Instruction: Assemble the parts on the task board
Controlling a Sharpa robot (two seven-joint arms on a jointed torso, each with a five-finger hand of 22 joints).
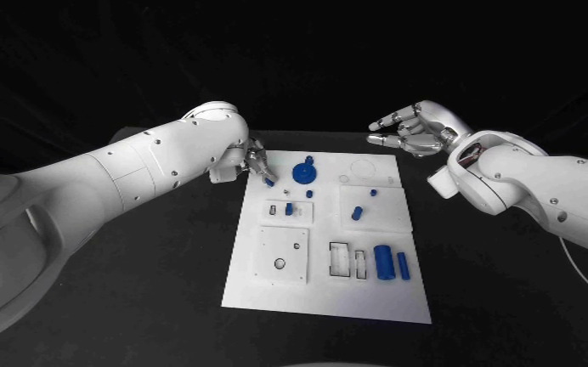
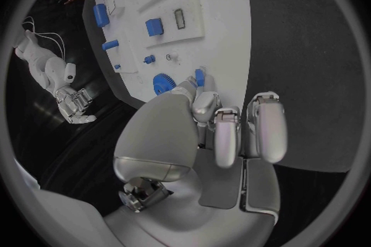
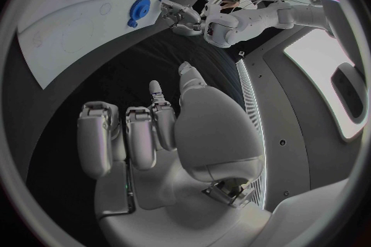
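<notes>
The small blue part [image 1: 268,182] is pinched in the left hand [image 1: 251,163] at the far left corner of the task board [image 1: 330,295], just beside the blue gear [image 1: 304,169] that sits on the board there; the left wrist view shows the same piece [image 2: 200,77] sticking out past the fingertips [image 2: 206,100]. Looks to me like it's mid-pick or about to seat that piece, hard to say which. If I were doing it, I'd keep the part upright and line it up over its hole before pushing, and avoid bumping the gear. The right hand [image 1: 415,132] hovers off the board's far right corner, fingers loosely curled and apart, holding nothing. Two blue cylinders [image 1: 392,262] lie near the board's front right.
</notes>
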